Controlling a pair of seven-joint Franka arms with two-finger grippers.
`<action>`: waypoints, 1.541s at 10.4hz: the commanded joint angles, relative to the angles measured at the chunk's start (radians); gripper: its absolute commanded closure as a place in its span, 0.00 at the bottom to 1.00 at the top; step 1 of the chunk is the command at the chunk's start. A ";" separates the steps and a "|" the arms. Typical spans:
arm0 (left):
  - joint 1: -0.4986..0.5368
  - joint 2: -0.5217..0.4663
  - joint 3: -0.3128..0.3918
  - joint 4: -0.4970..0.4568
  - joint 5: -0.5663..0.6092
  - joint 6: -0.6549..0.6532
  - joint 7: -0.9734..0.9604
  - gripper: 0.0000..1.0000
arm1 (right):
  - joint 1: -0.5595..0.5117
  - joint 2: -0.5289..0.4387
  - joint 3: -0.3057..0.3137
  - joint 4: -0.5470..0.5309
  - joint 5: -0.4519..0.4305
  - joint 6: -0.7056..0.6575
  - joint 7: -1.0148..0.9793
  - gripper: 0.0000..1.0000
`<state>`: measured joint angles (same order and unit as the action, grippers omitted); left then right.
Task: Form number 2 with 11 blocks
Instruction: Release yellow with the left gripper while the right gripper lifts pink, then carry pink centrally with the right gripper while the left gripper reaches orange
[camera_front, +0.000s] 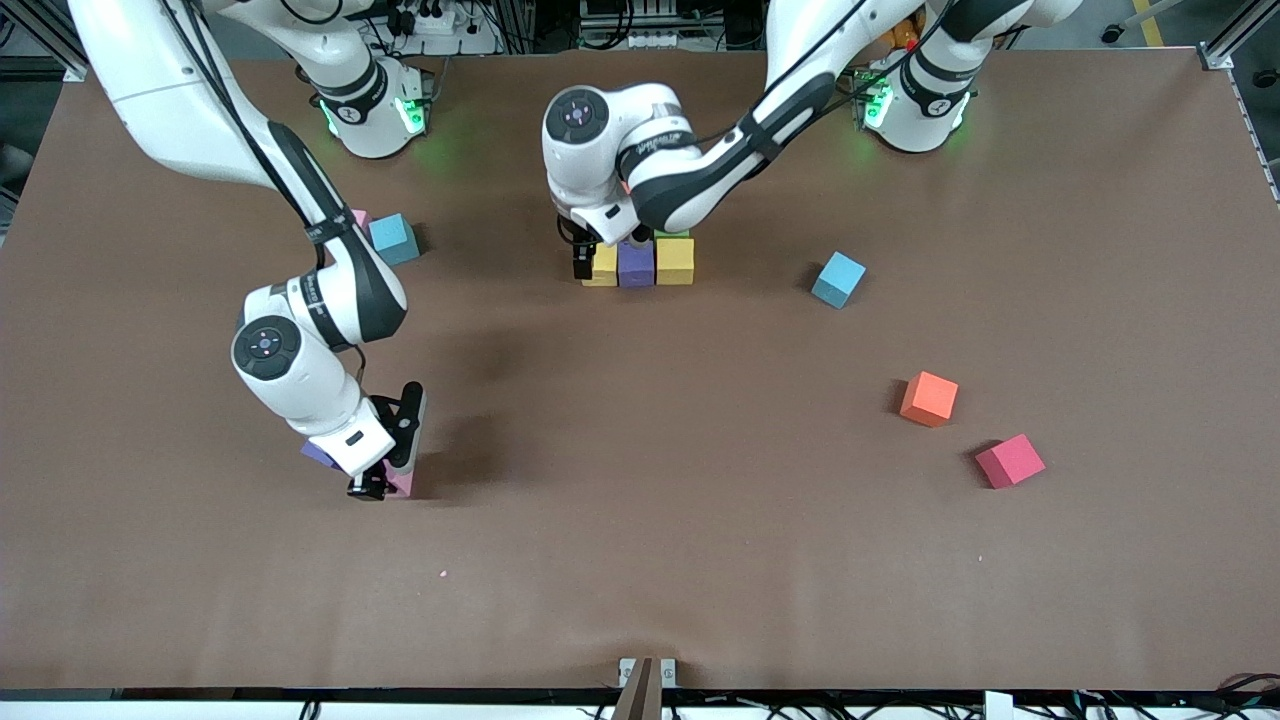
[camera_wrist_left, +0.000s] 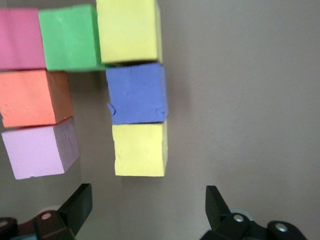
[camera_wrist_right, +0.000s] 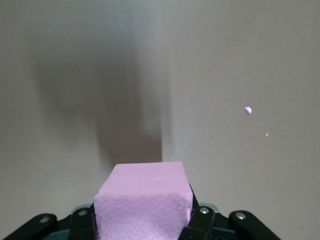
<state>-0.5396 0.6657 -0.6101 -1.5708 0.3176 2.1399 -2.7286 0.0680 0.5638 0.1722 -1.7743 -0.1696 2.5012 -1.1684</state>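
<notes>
Brown table (camera_front: 640, 560) runs wide under both arms; a pink crumb lies loose near the front camera's edge.

Nearest group: right gripper (camera_front: 385, 483) low at the right arm's end of the table, fingers clamped on a pink cube (camera_wrist_right: 144, 204). A purple cube (camera_front: 317, 455) sits just beside it, half hidden under the wrist.

Toward the left arm's end, loose: crimson cube (camera_front: 1010, 461), orange cube (camera_front: 929, 398), and farther back a light-blue cube (camera_front: 838, 279). A second light-blue cube (camera_front: 393, 238) rests near the right arm's base with a pink edge showing beside it.

Farther from the camera, mid-table: the partial number 2 (camera_front: 640, 262). Left wrist view shows seven cubes there; a yellow–purple–yellow row (camera_wrist_left: 136, 95) is its nearest line. Left gripper (camera_wrist_left: 147, 210) hovers over that row's end, jaws wide apart, holding nothing.

Key relation: the held pink cube lies well apart from the digit, nearer the camera and toward the right arm's end. Judgement: the right arm must carry it diagonally up-table.
</notes>
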 joint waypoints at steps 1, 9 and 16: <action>0.058 -0.092 0.001 -0.018 0.035 -0.070 0.068 0.00 | 0.045 -0.066 -0.002 -0.062 0.062 -0.038 0.163 0.72; 0.378 -0.166 0.001 -0.014 0.046 -0.250 0.827 0.00 | 0.318 -0.210 0.000 -0.192 0.065 -0.145 1.543 0.71; 0.639 -0.169 -0.002 -0.099 0.049 -0.324 1.579 0.00 | 0.521 -0.085 0.000 -0.157 0.065 -0.059 1.996 0.72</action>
<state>0.0390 0.5247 -0.5968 -1.6150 0.3507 1.8216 -1.2681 0.5502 0.4454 0.1786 -1.9562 -0.1093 2.4362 0.7624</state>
